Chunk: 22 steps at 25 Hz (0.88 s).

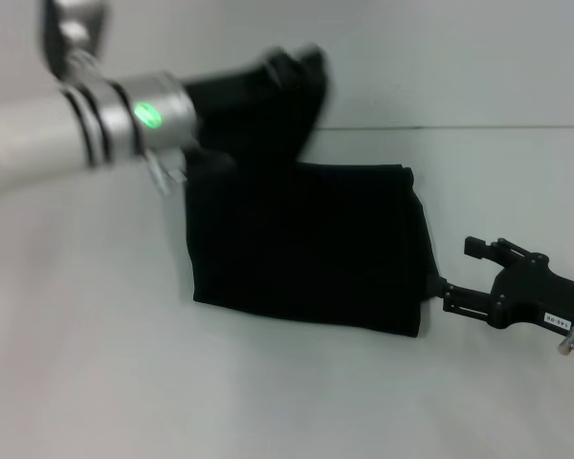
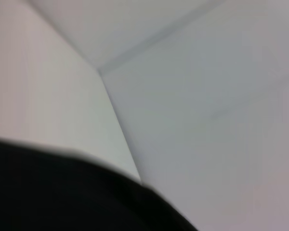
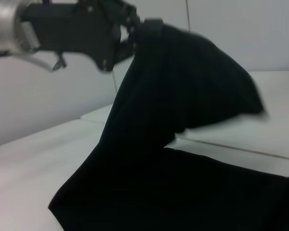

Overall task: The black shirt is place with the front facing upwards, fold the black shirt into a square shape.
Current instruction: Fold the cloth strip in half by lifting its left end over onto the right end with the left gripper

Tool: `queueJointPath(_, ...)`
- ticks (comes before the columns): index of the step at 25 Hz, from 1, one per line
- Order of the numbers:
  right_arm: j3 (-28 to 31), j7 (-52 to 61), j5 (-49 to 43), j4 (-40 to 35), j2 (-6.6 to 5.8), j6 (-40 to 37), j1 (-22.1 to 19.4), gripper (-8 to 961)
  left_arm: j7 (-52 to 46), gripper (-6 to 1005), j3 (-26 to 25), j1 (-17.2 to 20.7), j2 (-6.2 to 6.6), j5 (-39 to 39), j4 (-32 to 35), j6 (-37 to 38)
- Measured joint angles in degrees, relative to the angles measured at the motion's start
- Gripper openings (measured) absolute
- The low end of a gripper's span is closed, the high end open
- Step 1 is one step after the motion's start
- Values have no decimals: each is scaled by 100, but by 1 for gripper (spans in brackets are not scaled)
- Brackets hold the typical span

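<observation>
The black shirt [image 1: 306, 253] lies folded as a dark rectangle on the white table [image 1: 96, 363]. Its far end [image 1: 268, 105] is lifted off the table, and my left gripper [image 1: 301, 62] is shut on that raised cloth. The right wrist view shows this left gripper [image 3: 137, 24] pinching the top of the hanging fold [image 3: 183, 82], with the rest of the shirt [image 3: 183, 192] flat below. Black cloth [image 2: 62, 192] fills the lower part of the left wrist view. My right gripper [image 1: 459, 275] stands open at the shirt's right edge, low over the table, with its lower finger close to the cloth.
A seam or table edge [image 1: 478, 127] runs across behind the shirt. White walls [image 3: 241, 33] stand behind the table. Bare white table surface shows in front of and left of the shirt.
</observation>
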Motion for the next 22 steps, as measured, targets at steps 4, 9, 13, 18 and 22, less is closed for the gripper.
queueJointPath(4, 7, 0, -11, 40, 31, 255, 50, 944, 17, 39, 238, 250, -407, -3, -53, 247)
queueJointPath(9, 18, -44, 31, 407, 64, 1019, 392, 944, 462, 43, 319, 548, -465, -200, -830, 728)
queueJointPath(13, 21, -46, 77, 730, 96, 1838, 823, 943, 666, 47, 328, 751, -457, -223, -901, 973)
queueJointPath(18, 20, -49, 192, 944, 106, 2381, 1265, 943, 797, 52, 350, 829, -437, -191, -844, 1262)
queueJointPath(22, 18, -55, 389, 993, 115, 2558, 1466, 943, 893, 55, 412, 872, -437, -180, -835, 1344)
